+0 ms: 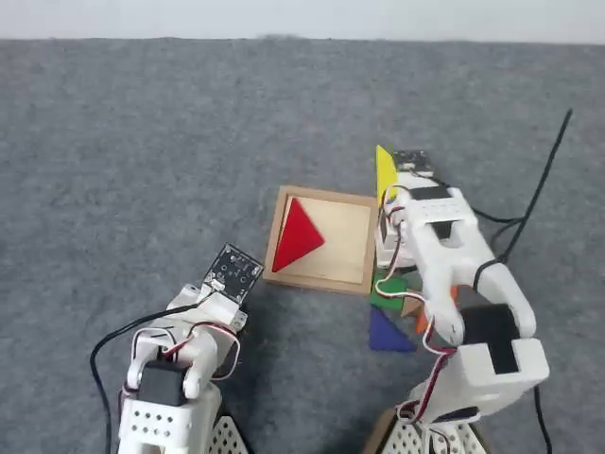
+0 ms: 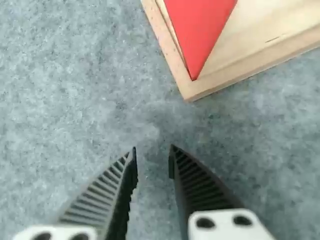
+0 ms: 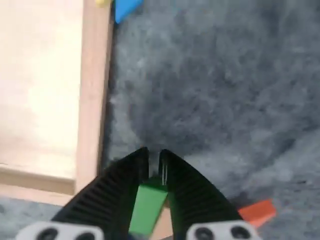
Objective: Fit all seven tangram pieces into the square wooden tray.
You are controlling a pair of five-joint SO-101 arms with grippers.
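The square wooden tray [image 1: 352, 248] lies mid-table with a red triangle [image 1: 298, 235] in its left half. My right gripper [image 3: 153, 156] is just outside the tray's right rim [image 3: 92, 100], nearly shut above a green piece [image 3: 147, 209] lying on the carpet. The green piece [image 1: 386, 291] peeks out under the right arm. A yellow piece [image 1: 386, 173] stands by the tray's far right corner. My left gripper [image 2: 152, 156] hovers open and holds nothing, short of the tray's near left corner [image 2: 189, 90], where the red triangle [image 2: 200, 25] ends.
A dark blue triangle [image 1: 388, 332], an orange piece [image 1: 422, 323] and a brown piece [image 1: 412, 305] lie under the right arm near the tray's front right corner. A light blue piece [image 3: 125, 7] lies farther along the rim. Grey carpet covers the table; black cables trail right.
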